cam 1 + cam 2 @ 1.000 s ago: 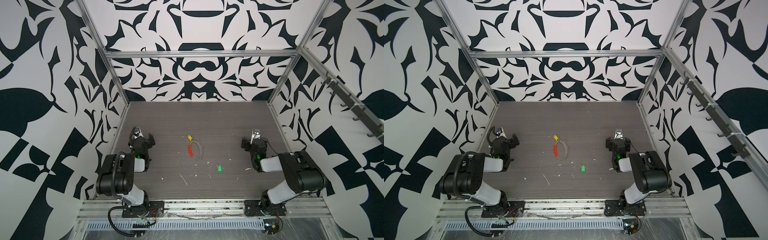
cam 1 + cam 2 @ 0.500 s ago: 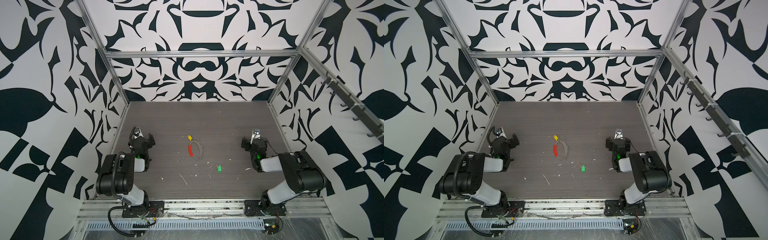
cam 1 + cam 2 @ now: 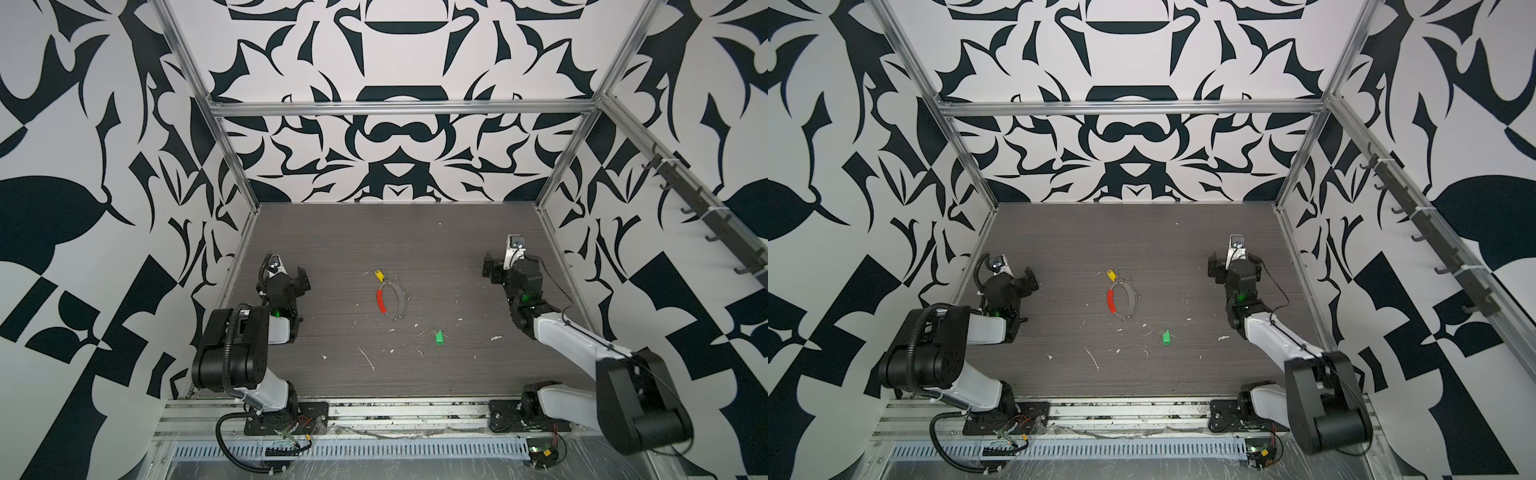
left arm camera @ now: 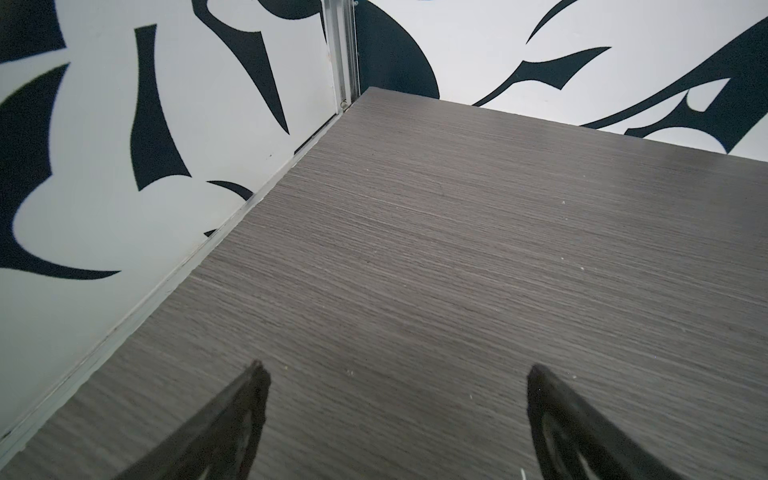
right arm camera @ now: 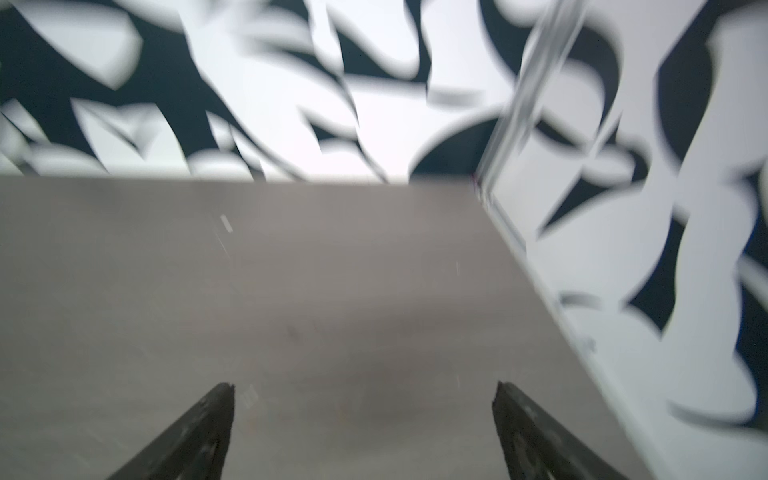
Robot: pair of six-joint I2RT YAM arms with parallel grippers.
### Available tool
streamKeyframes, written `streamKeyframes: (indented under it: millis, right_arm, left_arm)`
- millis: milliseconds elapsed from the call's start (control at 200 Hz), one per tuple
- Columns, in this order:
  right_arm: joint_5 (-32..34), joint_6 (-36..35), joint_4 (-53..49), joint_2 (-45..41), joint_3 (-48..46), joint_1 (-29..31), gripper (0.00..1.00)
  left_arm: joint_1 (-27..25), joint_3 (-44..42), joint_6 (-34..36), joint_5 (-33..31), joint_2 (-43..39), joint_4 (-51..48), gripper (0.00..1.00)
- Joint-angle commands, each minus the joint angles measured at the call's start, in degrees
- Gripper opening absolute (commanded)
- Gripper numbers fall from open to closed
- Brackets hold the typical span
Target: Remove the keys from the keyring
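The keyring (image 3: pixel 400 300) (image 3: pixel 1133 297), a thin grey wire hoop with a red sleeve (image 3: pixel 380 301), lies mid-table in both top views. A yellow-tagged key (image 3: pixel 379 274) (image 3: pixel 1111 274) sits at the hoop's far end; whether it hangs on the wire I cannot tell. A green-tagged key (image 3: pixel 439 337) (image 3: pixel 1166 337) lies apart from the hoop, nearer the front. My left gripper (image 3: pixel 291 277) (image 3: pixel 1018 277) (image 4: pixel 397 368) stands open and empty at the left. My right gripper (image 3: pixel 505 266) (image 3: pixel 1233 266) (image 5: pixel 362 385) is open and empty at the right. Neither wrist view shows keys or hoop.
White flecks of debris (image 3: pixel 366 358) are scattered over the front half of the grey wood table (image 3: pixel 395 232). Patterned walls with metal posts (image 4: pixel 343 54) close the table on three sides. A rail of hooks (image 3: pixel 702 208) runs along the right wall.
My right arm has stretched out and its gripper has risen; its wrist view is blurred by motion. The left arm, keys and hoop have not moved.
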Motion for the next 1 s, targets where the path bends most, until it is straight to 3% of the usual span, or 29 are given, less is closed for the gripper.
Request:
streamKeyframes:
  millis: [0, 105, 250, 485, 565, 620, 995]
  right_arm:
    - [-1.77, -1.39, -5.65, -3.54, 2.09, 0.23, 1.00]
    - [0.09, -0.48, -3.64, -1.68, -0.90, 0.19, 1.00]
    - [0.91, -1.54, 12.49, 4.77, -10.16, 0.08, 1.00]
    - [-2.35, -3.72, 30.29, 22.50, -11.70, -0.51, 1.00]
    - [-3.49, -1.20, 22.15, 20.44, -9.42, -2.31, 1.00]
    - [-5.75, -0.88, 23.97, 21.22, -9.62, -2.87, 1.00]
    - [-4.94, -0.54, 22.58, 20.63, -9.53, -3.28, 1.00]
  left_arm:
    - [-0.16, 0.10, -0.09, -0.01, 0.05, 1.77, 0.99]
    - [-0.13, 0.10, -0.03, -0.03, 0.05, 1.82, 0.99]
    - [-0.13, 0.16, -0.06, 0.00, 0.06, 1.77, 0.99]
    - [-0.15, 0.19, -0.07, -0.02, 0.05, 1.78, 0.99]
    - [-0.14, 0.11, -0.06, 0.02, 0.05, 1.77, 0.99]
    - [-0.14, 0.11, -0.05, 0.03, 0.14, 1.85, 0.99]
    - [-0.14, 0.10, -0.07, -0.06, 0.05, 1.79, 0.99]
